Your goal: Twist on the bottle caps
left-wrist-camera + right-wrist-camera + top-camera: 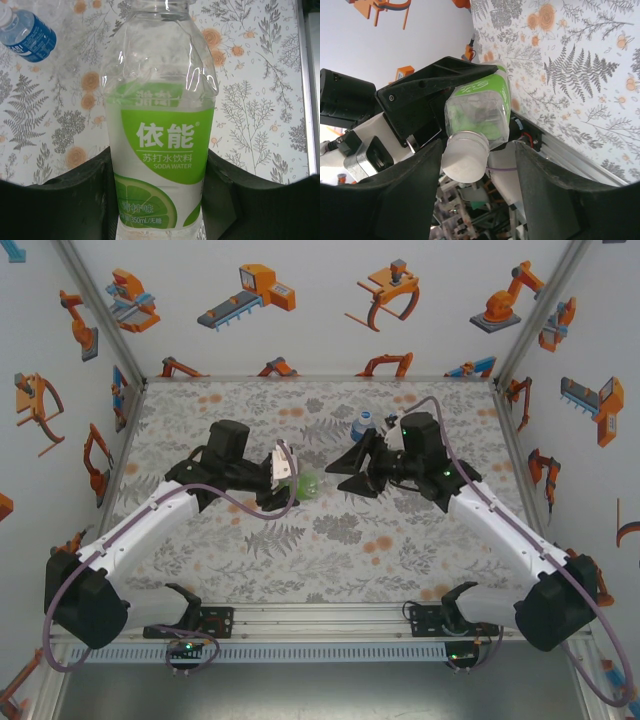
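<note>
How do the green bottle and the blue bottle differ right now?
The green bottle is gripped in the left hand, off the table; the blue bottle rests on it, untouched. The green bottle's cap sits between the fingers of the right hand; the blue bottle's cap has no fingers around it. Both are clear plastic with whitish caps.

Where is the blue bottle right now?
In the top view, the blue-label bottle is on the far side of the table, right of centre, just beside the right arm.
</note>
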Tool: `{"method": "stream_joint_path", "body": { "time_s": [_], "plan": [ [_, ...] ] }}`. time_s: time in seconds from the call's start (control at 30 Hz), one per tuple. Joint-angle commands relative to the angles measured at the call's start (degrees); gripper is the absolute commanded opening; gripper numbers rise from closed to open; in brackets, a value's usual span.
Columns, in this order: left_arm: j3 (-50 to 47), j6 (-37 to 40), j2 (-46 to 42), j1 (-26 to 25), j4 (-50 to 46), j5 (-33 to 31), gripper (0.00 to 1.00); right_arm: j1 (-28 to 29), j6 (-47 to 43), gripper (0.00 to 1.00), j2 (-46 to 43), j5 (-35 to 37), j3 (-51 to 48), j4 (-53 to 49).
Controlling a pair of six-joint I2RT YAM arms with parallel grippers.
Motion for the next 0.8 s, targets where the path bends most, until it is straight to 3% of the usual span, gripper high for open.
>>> {"method": "stream_joint_path", "body": {
  "time_s": [0.0,0.2,0.37,0.5,0.63,0.77],
  "plan": [
    [1.3,0.2,-1.0,-0.3,1.3,3.6,0.0,-1.2,-7.2,0.59,-0.9,0.5,3.3,-4.4],
    [1.6,0.6,-0.9,-0.3,0.6,5.1,0.0,-2.1,-22.3,0.6,-2.1,1.9,7.0,-2.7],
    [2.4,1.9,-0.5,-0.2,-1.5,6.6,0.0,-2.1,-52.4,0.6,-5.2,-0.2,10.0,-3.9],
    [3.3,2.8,0.2,-0.3,-3.2,8.7,0.0,-2.1,-75.8,0.62,-8.9,-10.6,7.2,-3.5],
    [4.1,4.5,0.9,-0.4,-5.5,9.8,0.0,-1.9,-97.9,0.59,-10.1,-22.9,6.3,-10.2],
    [4.7,6.2,1.2,-0.5,-7.8,9.8,0.0,-1.3,-104.3,0.59,-10.0,-23.5,4.6,-9.1]
  ]
}}
